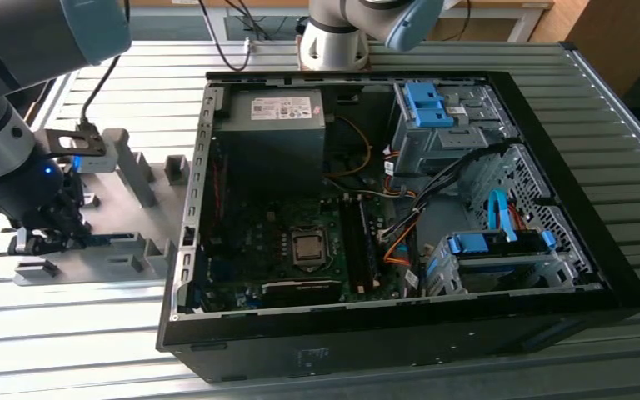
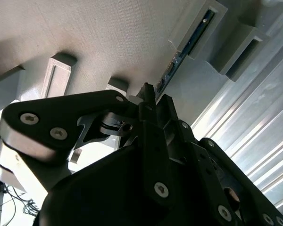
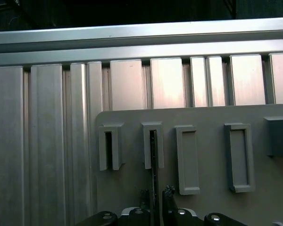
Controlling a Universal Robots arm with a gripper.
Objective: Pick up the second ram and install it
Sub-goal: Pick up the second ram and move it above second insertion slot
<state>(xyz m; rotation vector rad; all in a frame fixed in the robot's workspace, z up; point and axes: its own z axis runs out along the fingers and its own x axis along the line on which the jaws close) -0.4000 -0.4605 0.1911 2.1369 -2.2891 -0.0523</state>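
Second ram (image 3: 153, 179) in holder (image 3: 207, 115) slot; tool (image 3: 155, 193) straddles, not touching.

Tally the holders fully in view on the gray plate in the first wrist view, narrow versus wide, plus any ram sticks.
Narrow holders: 2
Wide holders: 2
Ram: 1
Total: 5
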